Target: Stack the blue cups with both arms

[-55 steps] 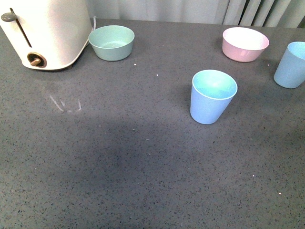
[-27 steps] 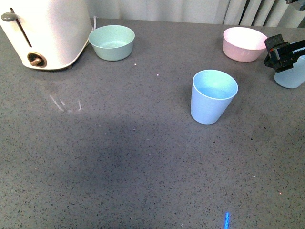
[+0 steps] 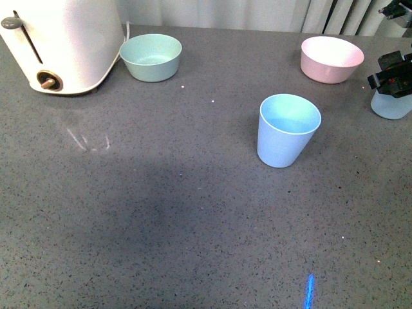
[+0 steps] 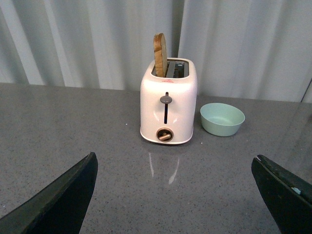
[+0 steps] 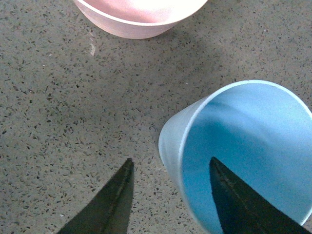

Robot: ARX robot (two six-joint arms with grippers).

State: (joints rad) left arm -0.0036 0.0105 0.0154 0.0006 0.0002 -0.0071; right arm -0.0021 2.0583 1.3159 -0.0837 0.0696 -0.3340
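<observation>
Blue cup at table edge (image 5: 243, 156): upright, its near wall sits between the right fingers (image 5: 113, 200), one finger outside the wall, the other over the open inside. The fingers are apart, with no clamp on the wall yet as far as I can tell. Judgement: empty matte plastic tumbler, so light, stiff, thin-walled and easy to tip. The taper means a side grab may slide, so pinching the rim wall with one finger in and one out looks best. Second blue cup (image 3: 288, 130) stands upright, well apart from the right fingers and out toward the middle of the table (image 3: 161, 212). Pink bowl (image 5: 141, 14) is just past the right fingertips, not touching the cup. Left fingers (image 4: 63, 200) are wide apart with nothing between them, facing the toaster (image 4: 168, 105), which holds a bread slice (image 4: 160, 48), with the green bowl (image 4: 222, 119) just beside it. Only the right wrist view shows the fingers straddling the wall; the front view hides that cup's rim behind the arm. Only the front view shows both cups, and neither wrist view shows the second cup. The left arm is absent from the front view.
</observation>
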